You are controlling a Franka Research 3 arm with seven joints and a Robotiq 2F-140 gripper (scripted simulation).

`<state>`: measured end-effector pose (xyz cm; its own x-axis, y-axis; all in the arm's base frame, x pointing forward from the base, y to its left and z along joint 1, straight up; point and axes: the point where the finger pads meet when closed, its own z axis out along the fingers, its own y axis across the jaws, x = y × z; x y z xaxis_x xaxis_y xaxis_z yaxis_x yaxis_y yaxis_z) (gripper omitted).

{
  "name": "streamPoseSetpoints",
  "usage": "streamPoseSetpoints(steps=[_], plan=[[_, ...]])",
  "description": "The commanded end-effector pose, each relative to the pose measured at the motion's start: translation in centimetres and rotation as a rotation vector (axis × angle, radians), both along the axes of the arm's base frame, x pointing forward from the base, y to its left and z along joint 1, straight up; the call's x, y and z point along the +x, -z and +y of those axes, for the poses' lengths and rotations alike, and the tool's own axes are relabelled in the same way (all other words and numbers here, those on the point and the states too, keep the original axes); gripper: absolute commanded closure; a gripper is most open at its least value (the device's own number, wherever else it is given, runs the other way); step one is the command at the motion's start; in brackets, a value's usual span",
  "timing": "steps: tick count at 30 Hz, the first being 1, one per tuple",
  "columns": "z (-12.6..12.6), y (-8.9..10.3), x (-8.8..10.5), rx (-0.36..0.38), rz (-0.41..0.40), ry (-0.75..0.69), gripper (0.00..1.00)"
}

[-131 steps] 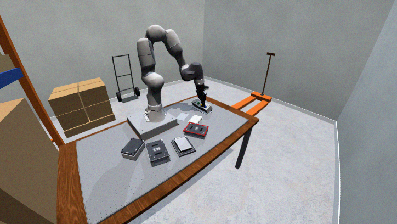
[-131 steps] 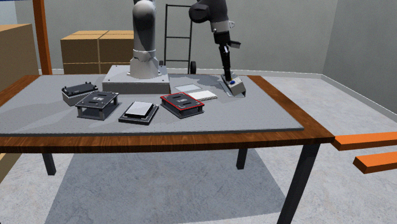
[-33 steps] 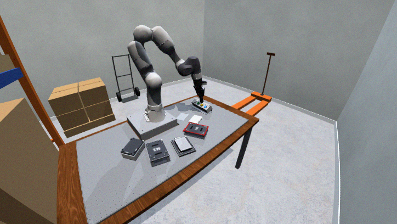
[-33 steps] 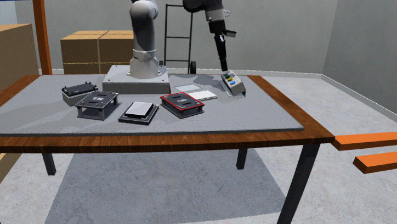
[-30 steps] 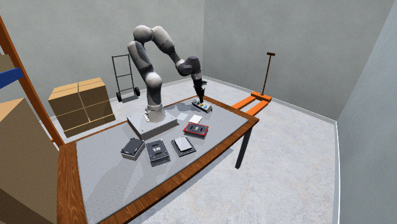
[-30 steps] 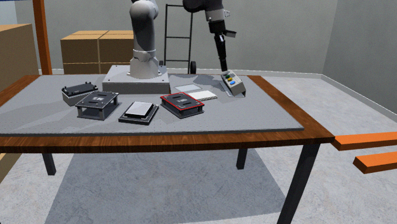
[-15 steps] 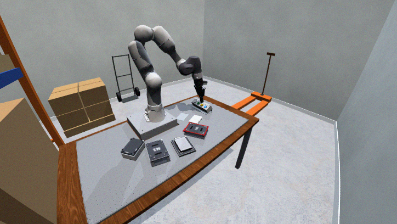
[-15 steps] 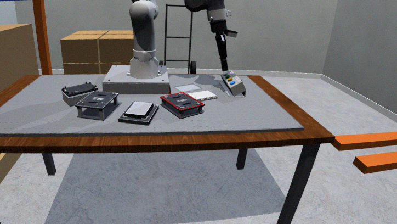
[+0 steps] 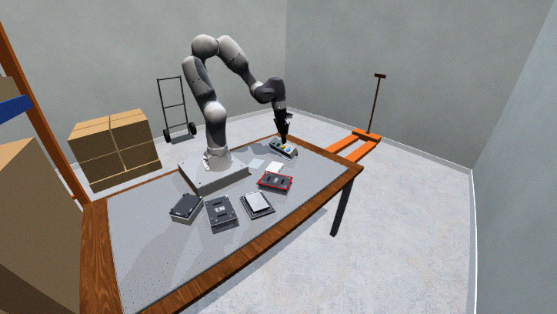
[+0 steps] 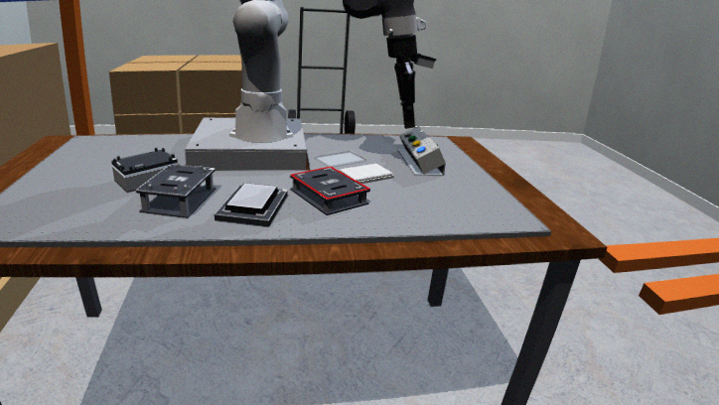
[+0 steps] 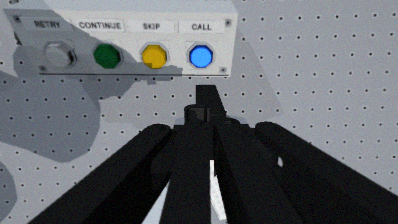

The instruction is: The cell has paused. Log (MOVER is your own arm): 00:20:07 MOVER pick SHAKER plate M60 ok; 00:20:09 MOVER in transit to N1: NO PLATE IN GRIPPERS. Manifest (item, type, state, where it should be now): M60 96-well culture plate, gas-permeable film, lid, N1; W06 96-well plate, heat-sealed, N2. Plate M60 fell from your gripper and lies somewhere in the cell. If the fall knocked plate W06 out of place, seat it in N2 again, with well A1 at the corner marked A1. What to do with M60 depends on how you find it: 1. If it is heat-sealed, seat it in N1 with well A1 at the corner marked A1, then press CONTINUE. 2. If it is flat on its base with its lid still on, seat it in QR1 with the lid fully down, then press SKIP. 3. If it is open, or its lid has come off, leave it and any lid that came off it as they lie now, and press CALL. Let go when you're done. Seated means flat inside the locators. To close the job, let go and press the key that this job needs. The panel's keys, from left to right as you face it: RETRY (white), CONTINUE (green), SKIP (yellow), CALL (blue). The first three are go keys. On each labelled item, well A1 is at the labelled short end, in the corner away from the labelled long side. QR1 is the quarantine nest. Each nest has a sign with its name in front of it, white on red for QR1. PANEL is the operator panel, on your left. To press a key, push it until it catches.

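The gripper (image 11: pixel 206 102) hangs with its fingers pressed together on nothing, tip pointing down just short of the panel (image 10: pixel 428 157). In the wrist view the blue CALL key (image 11: pixel 201 56) sits straight above that tip, upper centre of the frame. Near the centre in the exterior view, the open plate (image 10: pixel 366 172) and its loose lid (image 10: pixel 340 159) lie on the surface (image 10: pixel 452 215), beside the red-edged nest (image 10: pixel 329 187)

A wooden table (image 10: pixel 563 236) is carrying a grey perforated mat (image 10: pixel 427 210). On it, from left to right in the exterior view, are sitting a shaker (image 10: pixel 143 168), 3 nests (image 10: pixel 176 189), a lid (image 10: pixel 340 159), a plate (image 10: pixel 366 172), the panel (image 10: pixel 426 153) and, behind them, the arm's base (image 10: pixel 211 145).
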<state>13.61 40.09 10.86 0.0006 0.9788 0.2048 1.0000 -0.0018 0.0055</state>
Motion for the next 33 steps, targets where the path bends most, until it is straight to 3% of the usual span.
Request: streamPoseSetpoints(steps=[1,33], plan=[[-0.4,0.3,-0.2,-0.03,0.008,0.015,0.9],[0.7,0.1,-0.2,-0.168,0.009,0.015,0.9]])
